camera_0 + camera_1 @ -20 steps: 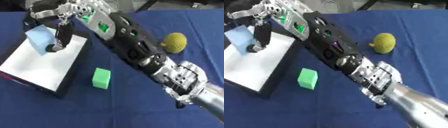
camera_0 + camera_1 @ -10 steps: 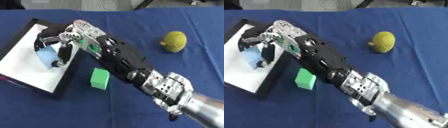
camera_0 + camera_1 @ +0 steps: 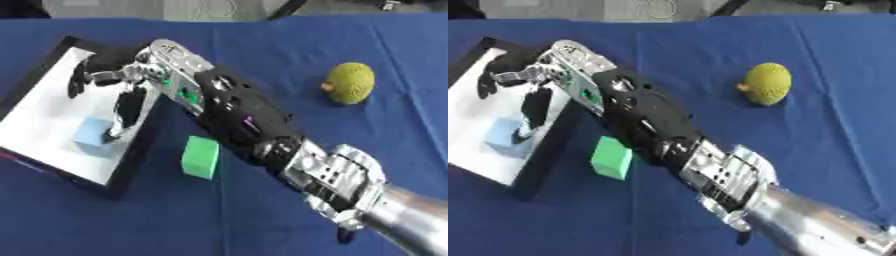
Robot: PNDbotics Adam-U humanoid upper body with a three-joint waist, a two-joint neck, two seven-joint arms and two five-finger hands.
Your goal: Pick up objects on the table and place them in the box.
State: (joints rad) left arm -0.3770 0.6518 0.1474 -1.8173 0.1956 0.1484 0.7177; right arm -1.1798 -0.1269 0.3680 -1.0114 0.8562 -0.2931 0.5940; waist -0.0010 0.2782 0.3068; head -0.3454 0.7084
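A light blue cube [image 3: 91, 136] lies on the white floor of the box [image 3: 39, 107], which has black walls and sits at the left of the table [image 3: 262, 55]. The right hand [image 3: 118, 85] hangs over the box with fingers spread and relaxed, holding nothing; one fingertip [image 3: 112, 134] is at the cube's right edge. Just right of the box's near corner lies a green block [image 3: 200, 157] on the blue cloth. Far to the right sits a yellow-green bumpy fruit [image 3: 351, 83], well apart from the rest.
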